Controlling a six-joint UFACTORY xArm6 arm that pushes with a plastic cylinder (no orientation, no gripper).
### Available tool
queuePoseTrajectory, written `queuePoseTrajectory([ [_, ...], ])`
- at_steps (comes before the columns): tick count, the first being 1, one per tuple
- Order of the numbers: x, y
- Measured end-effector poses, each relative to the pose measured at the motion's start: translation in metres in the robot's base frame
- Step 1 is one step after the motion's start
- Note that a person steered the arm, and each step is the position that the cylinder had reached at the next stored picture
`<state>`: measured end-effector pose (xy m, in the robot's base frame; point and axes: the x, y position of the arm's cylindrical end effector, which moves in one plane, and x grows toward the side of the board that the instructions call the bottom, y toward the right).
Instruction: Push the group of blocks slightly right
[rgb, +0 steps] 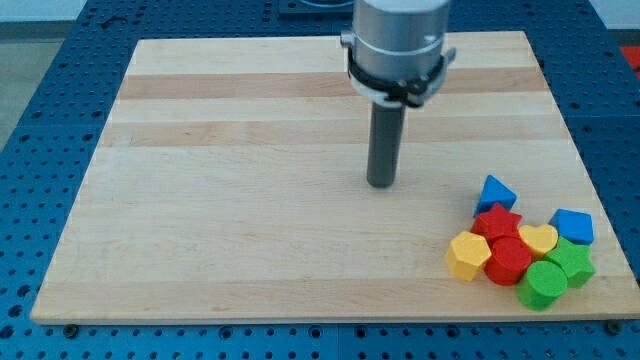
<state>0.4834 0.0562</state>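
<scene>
Tip (380, 184) of mine, a plain rod grasping nothing, stands well left of the huddled blocks (522, 245), placed for a rightward shove.

A pale wooden board (250, 200), banded in lighter and darker strips running from the view's left to its right, fills most of the scene. Beyond all four of its edges lies a blue perforated table surface (40, 90) with regular rows of small holes. Soft, even light falls across it, casting only faint shadows.
</scene>
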Motion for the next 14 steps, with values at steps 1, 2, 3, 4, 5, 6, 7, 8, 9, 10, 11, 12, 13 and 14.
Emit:
queuePoseTrajectory([
  [1, 0.008, 0.000],
  [2, 0.019, -0.001],
  [3, 0.052, -0.003],
  [4, 0.076, -0.003],
  [5, 0.117, -0.004],
  [6, 0.123, 0.004],
  [7, 0.135, 0.025],
  [8, 0.126, 0.063],
  [9, 0.120, 0.069],
  [10, 0.120, 0.070],
  [11, 0.119, 0.070],
  [12, 0.098, 0.068],
  [13, 0.096, 0.080],
  [14, 0.094, 0.094],
])
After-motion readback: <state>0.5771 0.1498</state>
